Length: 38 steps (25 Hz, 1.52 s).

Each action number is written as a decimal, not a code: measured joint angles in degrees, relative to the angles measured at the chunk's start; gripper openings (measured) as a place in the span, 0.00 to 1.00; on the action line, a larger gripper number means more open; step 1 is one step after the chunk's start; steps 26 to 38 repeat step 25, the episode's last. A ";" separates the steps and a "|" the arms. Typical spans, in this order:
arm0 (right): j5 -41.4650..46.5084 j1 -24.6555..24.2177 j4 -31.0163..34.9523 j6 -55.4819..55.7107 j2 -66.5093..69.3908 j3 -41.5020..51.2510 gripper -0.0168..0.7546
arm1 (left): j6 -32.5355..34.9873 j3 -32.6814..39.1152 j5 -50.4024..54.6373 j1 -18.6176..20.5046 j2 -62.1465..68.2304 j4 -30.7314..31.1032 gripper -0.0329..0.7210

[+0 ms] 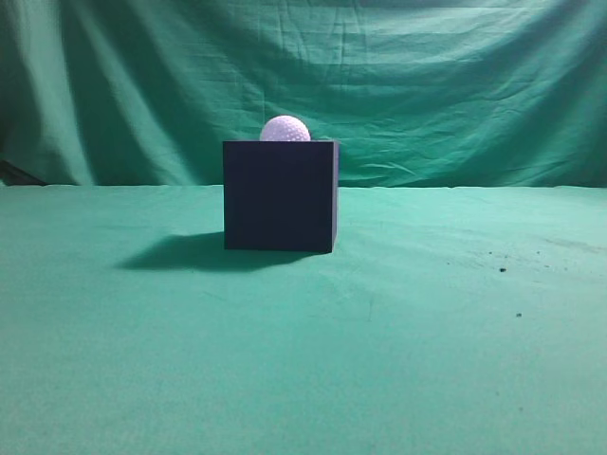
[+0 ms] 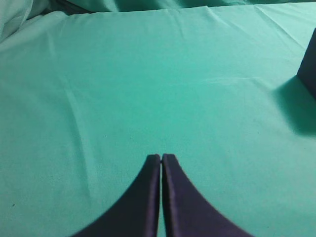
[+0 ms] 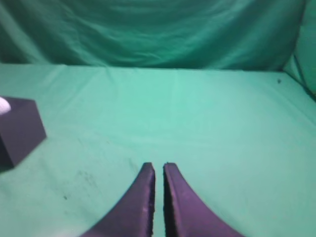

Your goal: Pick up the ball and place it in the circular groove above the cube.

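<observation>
The white dimpled ball rests on top of the dark navy cube, which stands on the green cloth in the middle of the exterior view. The cube also shows at the left edge of the right wrist view, with a sliver of the ball on it, and at the right edge of the left wrist view. My left gripper is shut and empty over bare cloth, left of the cube. My right gripper is shut with a thin gap, empty, right of the cube. Neither gripper shows in the exterior view.
A green cloth covers the table and hangs as a backdrop. The cube casts a shadow to its left. Small dark specks lie on the cloth at the right.
</observation>
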 joint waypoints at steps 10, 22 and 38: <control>1.08 -2.04 0.42 0.23 -0.34 4.97 0.02 | 0.00 0.00 0.00 0.00 0.00 0.00 0.04; 1.57 -2.04 0.42 0.23 -0.34 4.97 0.02 | 0.00 0.00 0.00 0.00 0.00 0.00 0.04; 1.57 -2.04 0.42 0.23 -0.34 4.97 0.02 | 0.00 0.00 0.00 0.00 0.00 0.00 0.04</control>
